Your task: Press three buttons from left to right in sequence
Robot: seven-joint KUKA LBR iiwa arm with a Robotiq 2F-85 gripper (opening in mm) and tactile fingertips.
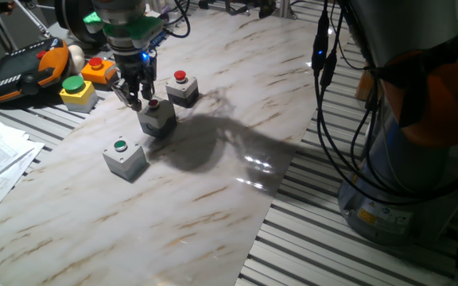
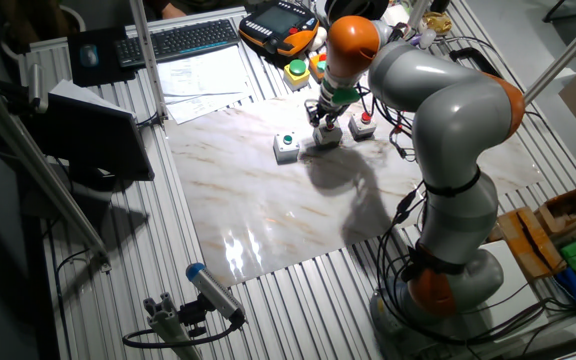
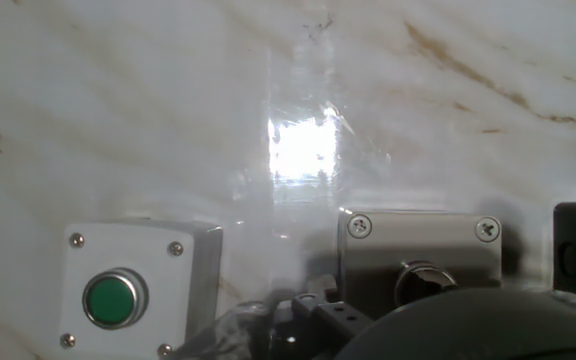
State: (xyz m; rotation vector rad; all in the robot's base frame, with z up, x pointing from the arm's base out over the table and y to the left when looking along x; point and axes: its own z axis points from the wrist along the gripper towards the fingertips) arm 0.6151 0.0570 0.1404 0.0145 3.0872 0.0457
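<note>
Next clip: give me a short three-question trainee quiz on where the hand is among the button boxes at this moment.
1. True or false: the hand is over the middle light-grey cube box with the red button.
2. Which colour is the button on the light-grey cube box nearest the fixed camera: A red, B green, C yellow?
3. Fill in: the yellow box with the big green button sits off the ____ board.

Key: 1 true; 2 B; 3 marble-patterned.
</note>
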